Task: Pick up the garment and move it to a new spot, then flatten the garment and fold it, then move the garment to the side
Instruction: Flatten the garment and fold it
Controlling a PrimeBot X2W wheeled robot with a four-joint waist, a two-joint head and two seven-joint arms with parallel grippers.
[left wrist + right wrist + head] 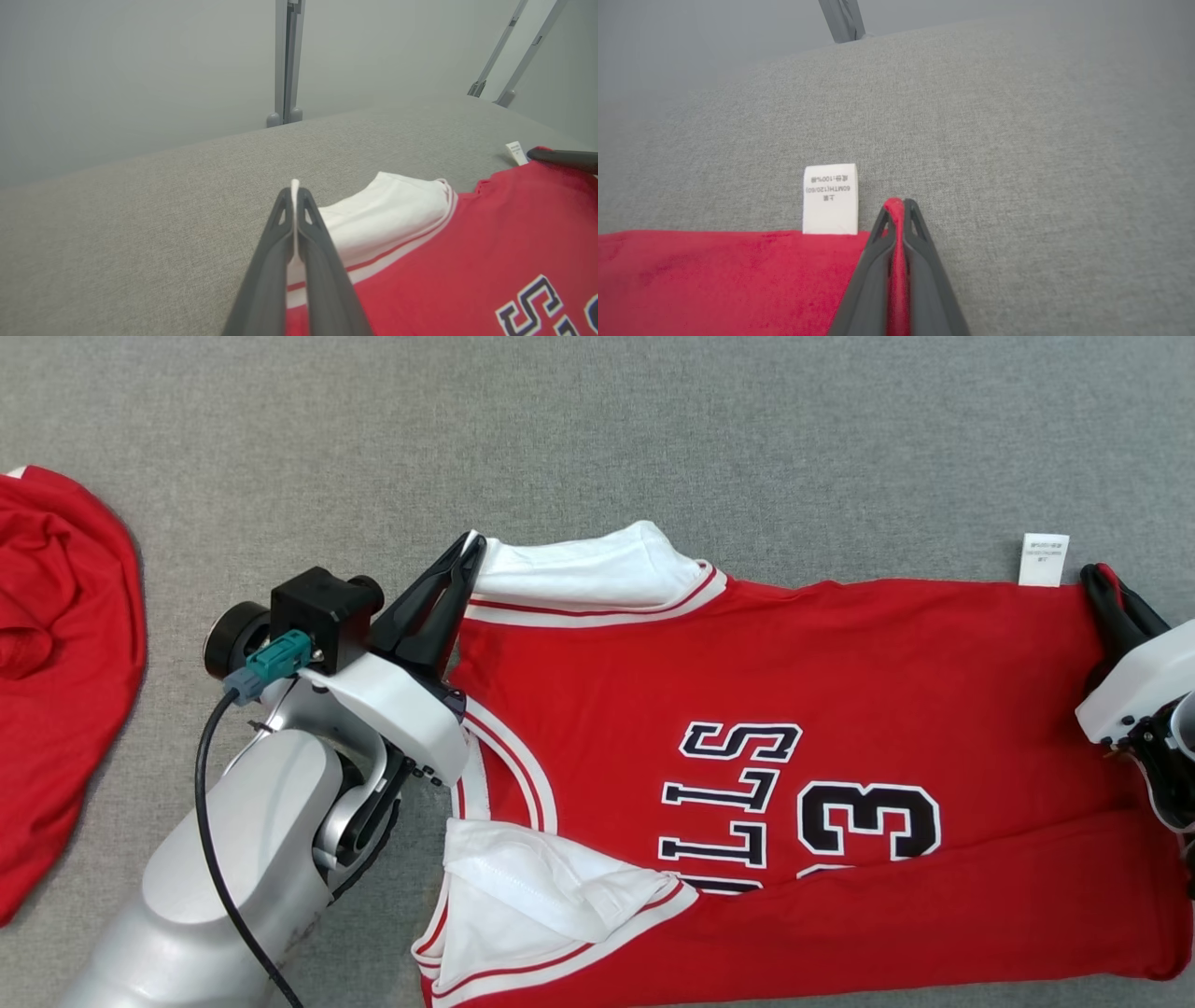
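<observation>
Checking the garment point(840, 709): red jersey with white sleeves, lying lettering-up across the grey table point(597, 429); near side looks doubled over onto the lettering; where do we have hold of it? (J)

Left claw point(464, 553) pinched together on the white sleeve edge at the far shoulder corner; right claw point(1102, 581) pinched together on the red hem corner, just beside the white care label point(1044, 560); both wrist views show cloth between the fingers. (M)

Handling? (J)

Light, limp knit by the look of it; no stiffness, so I'd expect it to sag between the two grips and drag on the table; possibly a bit slick, so a thin edge could slide out of a narrow pinch; not fragile. Two corners of the far edge seem the right hold; tension between them should keep that edge straight for flattening or folding. (M)

Anything around it? (J)

Second red garment point(56, 663) heaped at the left, well apart; grey frame post point(285, 60) beyond the far table edge; the near sleeve point(541, 887) is loose and turned over, likely to flop on any lift. (M)
</observation>
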